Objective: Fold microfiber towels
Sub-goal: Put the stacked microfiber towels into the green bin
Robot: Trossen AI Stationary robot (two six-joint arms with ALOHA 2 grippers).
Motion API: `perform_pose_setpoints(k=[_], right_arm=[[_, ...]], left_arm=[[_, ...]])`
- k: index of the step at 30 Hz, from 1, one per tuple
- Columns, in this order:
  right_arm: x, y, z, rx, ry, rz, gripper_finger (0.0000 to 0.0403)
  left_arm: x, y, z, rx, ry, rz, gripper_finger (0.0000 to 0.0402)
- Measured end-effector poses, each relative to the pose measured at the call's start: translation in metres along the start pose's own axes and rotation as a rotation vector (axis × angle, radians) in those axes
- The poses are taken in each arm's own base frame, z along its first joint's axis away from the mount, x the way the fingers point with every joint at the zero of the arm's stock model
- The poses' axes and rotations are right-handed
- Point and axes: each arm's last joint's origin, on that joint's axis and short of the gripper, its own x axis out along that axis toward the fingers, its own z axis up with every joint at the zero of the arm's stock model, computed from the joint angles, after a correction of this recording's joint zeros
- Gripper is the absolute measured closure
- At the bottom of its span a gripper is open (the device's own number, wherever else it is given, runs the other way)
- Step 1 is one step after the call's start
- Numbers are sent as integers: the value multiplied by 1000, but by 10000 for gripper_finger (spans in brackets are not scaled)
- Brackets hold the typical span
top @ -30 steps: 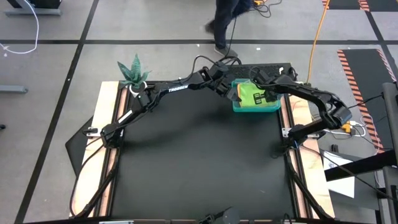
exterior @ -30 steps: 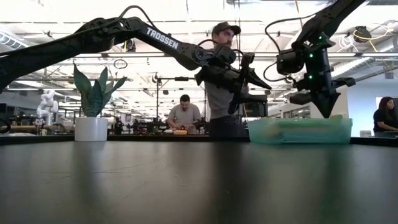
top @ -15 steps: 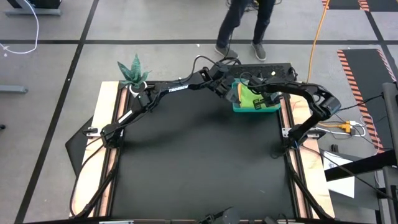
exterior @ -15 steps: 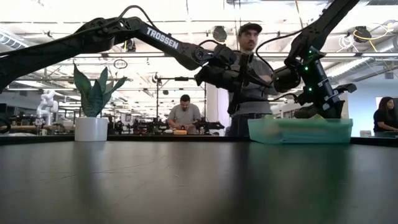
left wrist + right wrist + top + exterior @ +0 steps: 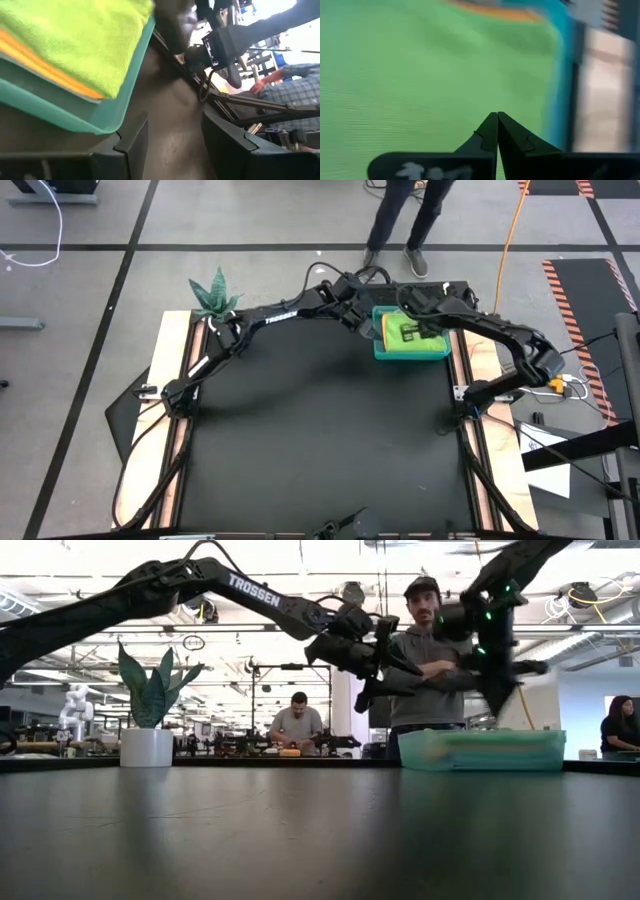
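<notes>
Black matting covers the work table [image 5: 310, 440], which stands on a grey floor with a potted green plant [image 5: 213, 297] at its far left corner. At the far right of the table sits a rigid teal plastic tray [image 5: 440, 354], and in it lies a stack of soft microfiber towels: a lime green towel [image 5: 85, 40] on top, with the edge of a yellow-orange towel [image 5: 45, 67] showing just beneath it.

Over the tray's left edge hovers the left gripper [image 5: 385, 665], clear of the tray in the low view. Its two dark fingers [image 5: 132, 145] stand apart with nothing between them, and the tray's corner and the towel stack lie just beside them.

Above the tray's far side hangs the right gripper [image 5: 497, 127]. Its fingers are pressed tightly together, tips meeting in a point, and they hold nothing. The lime green towel fills the space below them; whether the tips touch it cannot be told.

Beyond the table's far edge stands a person [image 5: 432, 670] in a grey top, arms crossed, and other people sit farther back in the room.
</notes>
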Motion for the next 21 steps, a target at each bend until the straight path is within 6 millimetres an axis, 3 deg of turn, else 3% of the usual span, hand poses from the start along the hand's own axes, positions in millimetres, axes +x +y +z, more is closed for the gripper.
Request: perform_pose_setpoints(k=[6,12,21], right_arm=[[-6,39,21,22,-210,364,403],[28,47,37,71,-181,372,403],[58,54,51,125,-181,426,403]], left_arm=[[-14,-2,7,13,-17,-13,220],[-30,-11,8,33,1,41,220],[-55,-27,8,126,9,182,220]])
